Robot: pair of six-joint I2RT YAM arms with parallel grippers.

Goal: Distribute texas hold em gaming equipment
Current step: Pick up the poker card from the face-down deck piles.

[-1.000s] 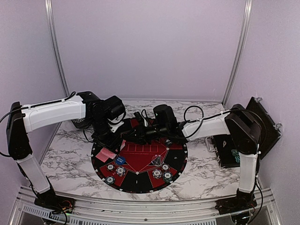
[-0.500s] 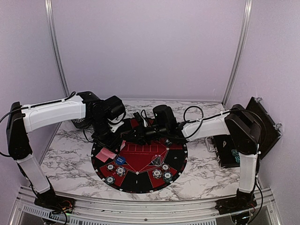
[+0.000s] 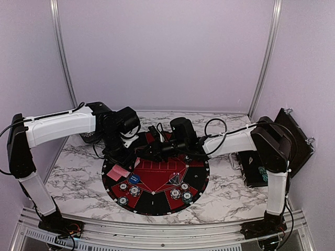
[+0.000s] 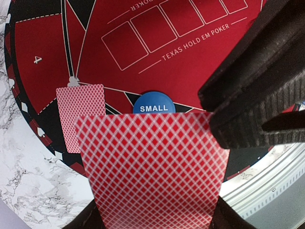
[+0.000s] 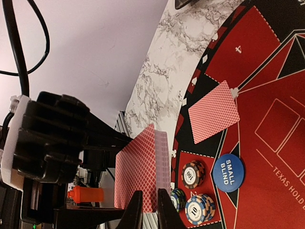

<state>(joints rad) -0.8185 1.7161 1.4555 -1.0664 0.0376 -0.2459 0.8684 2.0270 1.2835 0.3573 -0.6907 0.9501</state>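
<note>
The deck (image 4: 152, 167) of red-backed cards hangs in the air over the left part of the mat (image 4: 190, 62). The left fingers (image 5: 105, 137) are closed on it and hold it by one end. The right fingers (image 5: 136, 212) are drawn in to a narrow slit on the deck's free edge. I cannot tell whether one card or several sit between them.

The likeliest fault is a double pull, since the card edges lie flush and the pinch may catch more than the top card. If the left hold is too firm, the pulled card may bow or slip out of the right fingers. If it is too slack, the stack may fan and spill. Straight below lie the dealt card (image 4: 80, 114), the blue round marker (image 4: 153, 102) and the chip stacks (image 5: 193, 174). Falling cards could cover or shift any of them. The two sets of fingers are also very near each other, so a small sideways error could knock them together.

In the top view the left arm (image 3: 57, 125) reaches level from its shoulder, with its wrist turned down over the mat. The right arm (image 3: 230, 140) stretches low across the marble bench (image 4: 19, 157) towards it, and the two meet above the mat's left part.
</note>
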